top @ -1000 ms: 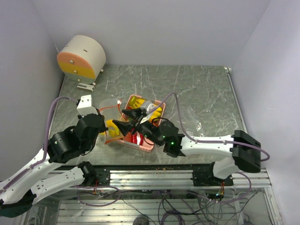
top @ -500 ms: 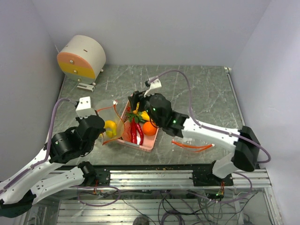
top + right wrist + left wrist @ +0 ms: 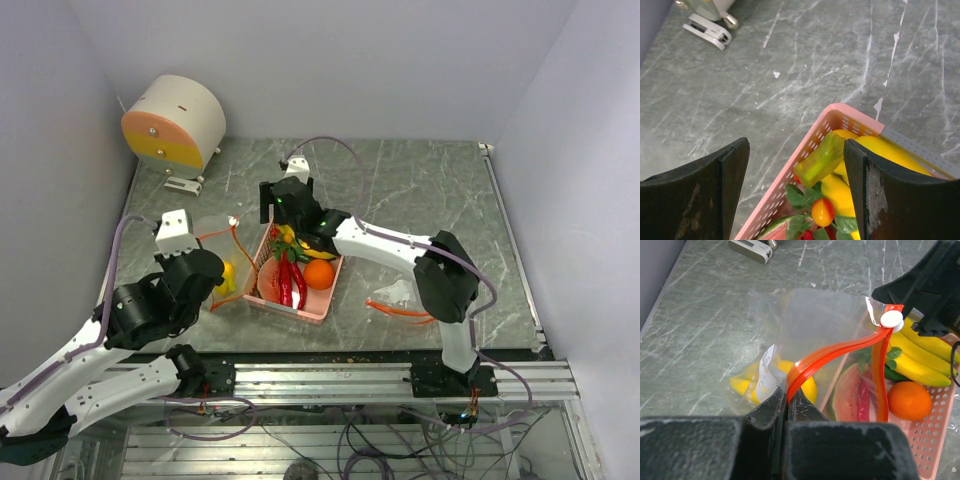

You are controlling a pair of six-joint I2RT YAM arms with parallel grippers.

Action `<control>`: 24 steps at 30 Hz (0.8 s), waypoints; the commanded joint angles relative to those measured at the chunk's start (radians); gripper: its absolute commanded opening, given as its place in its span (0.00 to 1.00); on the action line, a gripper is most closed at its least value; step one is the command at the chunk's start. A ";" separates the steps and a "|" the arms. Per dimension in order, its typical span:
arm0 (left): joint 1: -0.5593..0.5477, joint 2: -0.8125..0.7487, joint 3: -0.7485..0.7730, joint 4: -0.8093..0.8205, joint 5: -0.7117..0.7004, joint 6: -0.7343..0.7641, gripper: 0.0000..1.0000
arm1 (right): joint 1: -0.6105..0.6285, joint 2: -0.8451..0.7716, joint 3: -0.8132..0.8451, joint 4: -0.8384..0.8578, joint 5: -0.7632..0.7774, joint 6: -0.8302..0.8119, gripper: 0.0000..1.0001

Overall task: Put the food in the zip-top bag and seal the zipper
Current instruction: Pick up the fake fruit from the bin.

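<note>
The clear zip-top bag (image 3: 222, 245) lies left of the pink tray (image 3: 300, 312), with a yellow item (image 3: 228, 277) inside it. My left gripper (image 3: 218, 292) is shut on the bag's orange-red zipper (image 3: 840, 352), pinched between its fingertips (image 3: 787, 396). The strip arches up to a white slider (image 3: 891, 319). The tray holds red chili peppers (image 3: 288, 280), an orange (image 3: 319, 273), bananas (image 3: 915, 357) and a watermelon slice (image 3: 852, 395). My right gripper (image 3: 282, 205) is open and empty, above the tray's far corner (image 3: 785, 180), over bananas (image 3: 880, 150).
A round white and orange device (image 3: 175, 122) stands at the back left, its white foot (image 3: 707, 30) on the table. A second orange-red strip with clear plastic (image 3: 400, 308) lies on the table right of the tray. Grey walls close in the left and right sides.
My right arm has swung from over the tray's middle down toward its far corner, uncovering the food. My left gripper has kept its hold on the zipper and shifted slightly left.
</note>
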 commanded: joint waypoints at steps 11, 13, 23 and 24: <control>0.002 -0.027 -0.043 0.045 -0.013 0.028 0.07 | -0.009 0.184 0.142 -0.144 0.143 0.112 0.74; 0.002 -0.031 -0.046 0.042 -0.013 0.025 0.07 | -0.009 0.192 0.146 -0.154 0.145 0.121 0.71; 0.002 -0.047 -0.061 0.042 -0.001 0.016 0.07 | 0.005 0.183 0.125 -0.196 0.179 0.151 0.50; 0.002 -0.049 -0.063 0.043 0.001 0.016 0.07 | 0.006 0.182 0.125 -0.202 0.176 0.156 0.43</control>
